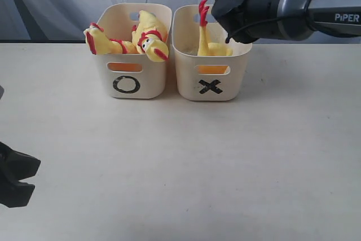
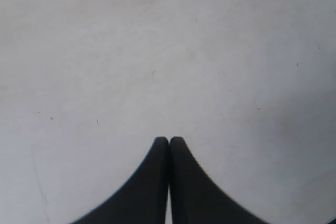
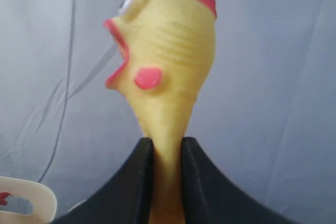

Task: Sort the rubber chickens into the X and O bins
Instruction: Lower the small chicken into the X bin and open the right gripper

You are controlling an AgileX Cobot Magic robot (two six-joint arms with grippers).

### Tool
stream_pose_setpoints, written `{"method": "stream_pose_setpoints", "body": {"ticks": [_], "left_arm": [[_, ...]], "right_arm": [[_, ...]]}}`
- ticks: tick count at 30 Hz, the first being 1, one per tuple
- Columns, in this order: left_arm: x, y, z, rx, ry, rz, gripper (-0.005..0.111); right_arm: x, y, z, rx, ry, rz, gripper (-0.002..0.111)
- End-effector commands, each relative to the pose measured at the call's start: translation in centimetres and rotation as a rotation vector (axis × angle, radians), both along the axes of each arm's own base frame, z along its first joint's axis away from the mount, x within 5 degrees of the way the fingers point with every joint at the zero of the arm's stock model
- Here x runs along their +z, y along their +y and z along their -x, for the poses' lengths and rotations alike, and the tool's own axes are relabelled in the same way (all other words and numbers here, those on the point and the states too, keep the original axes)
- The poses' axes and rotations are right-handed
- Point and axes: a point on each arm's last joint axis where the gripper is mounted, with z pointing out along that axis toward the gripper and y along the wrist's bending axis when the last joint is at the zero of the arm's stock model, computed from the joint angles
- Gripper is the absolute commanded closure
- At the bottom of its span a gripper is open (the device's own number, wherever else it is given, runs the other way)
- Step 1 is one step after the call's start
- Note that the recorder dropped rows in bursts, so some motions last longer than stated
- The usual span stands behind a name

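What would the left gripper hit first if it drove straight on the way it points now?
The bare off-white tabletop. The shut black left gripper aims at that surface, and its wrist view shows nothing else ahead. How far off the surface lies is unclear.

- chicken piece (image 1: pixel 210 40) in X bin (image 1: pixel 211 77): lower part hidden behind bin wall.
- right gripper (image 3: pixel 168 144) above X bin: jaws hidden behind arm (image 1: pixel 282 4) in exterior view.
- chicken head (image 3: pixel 168 51): comb cut off.
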Motion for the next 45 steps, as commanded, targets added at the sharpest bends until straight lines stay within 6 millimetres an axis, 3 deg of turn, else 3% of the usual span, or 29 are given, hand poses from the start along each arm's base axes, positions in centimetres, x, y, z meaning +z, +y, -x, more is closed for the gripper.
{"method": "stream_pose_setpoints", "body": {"ticks": [1,13,24,34,45], "left_arm": [[-0.1,0.0,0.2,0.003,0.01,0.012,0.107],[-0.1,0.0,0.2,0.004,0.011,0.014,0.107],[-0.1,0.0,0.2,0.003,0.013,0.014,0.107],[-0.1,0.0,0.2,0.002,0.015,0.011,0.107],[-0.1,0.0,0.2,0.002,0.015,0.011,0.107]], "right_arm": [[-0.1,-1.1,-0.8,-0.015,0.017,-0.008,0.109],[-4.4,-0.6,-1.9,-0.001,0.108,0.081,0.109],[-5.0,-0.3,-1.8,0.034,0.155,0.071,0.109],[-5.6,-0.4,-1.9,0.018,0.185,0.065,0.071],[-5.6,-0.4,-1.9,0.018,0.185,0.065,0.067]]}}
